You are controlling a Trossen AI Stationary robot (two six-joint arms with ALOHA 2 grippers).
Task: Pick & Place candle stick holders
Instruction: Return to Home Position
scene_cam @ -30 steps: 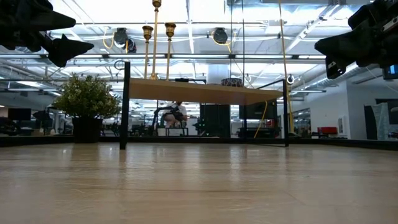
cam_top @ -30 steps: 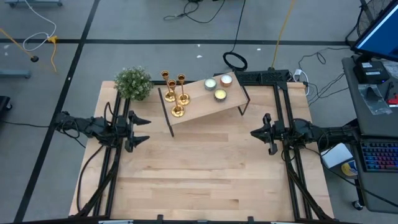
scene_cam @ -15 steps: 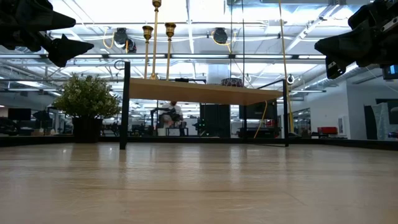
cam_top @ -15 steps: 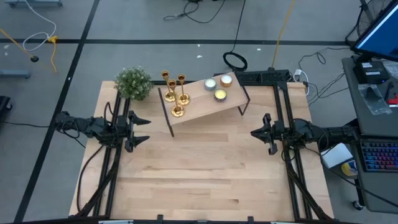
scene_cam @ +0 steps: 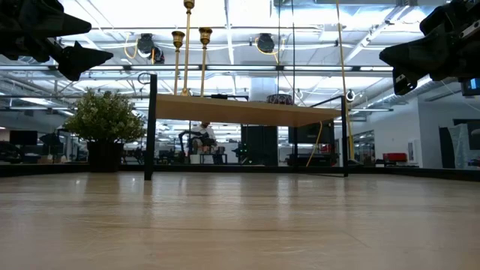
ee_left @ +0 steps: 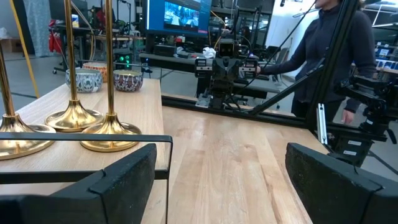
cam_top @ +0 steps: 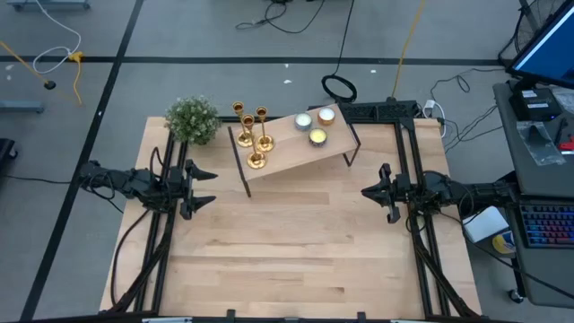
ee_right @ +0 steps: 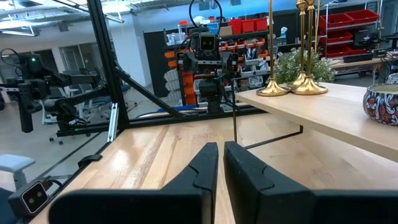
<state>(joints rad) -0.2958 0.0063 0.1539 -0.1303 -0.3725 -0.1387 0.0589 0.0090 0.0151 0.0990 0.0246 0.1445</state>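
Nothing on the desk (cam_top: 296, 251) has shifted over the last second: the left hand (cam_top: 207, 187), fingers wide apart, and the right hand (cam_top: 366, 191), fingers together, stay parked and empty at opposite sides, which suggests the placing is done. All three candle stick holders (cam_top: 255, 142) stand upright on the left end of the raised shelf (cam_top: 291, 154), near the plant (cam_top: 193, 119), with the small candles (cam_top: 316, 126) at its other end. The middle and front of the desk lie open between the arms, so only the shelf's front lip and dark legs need minding.
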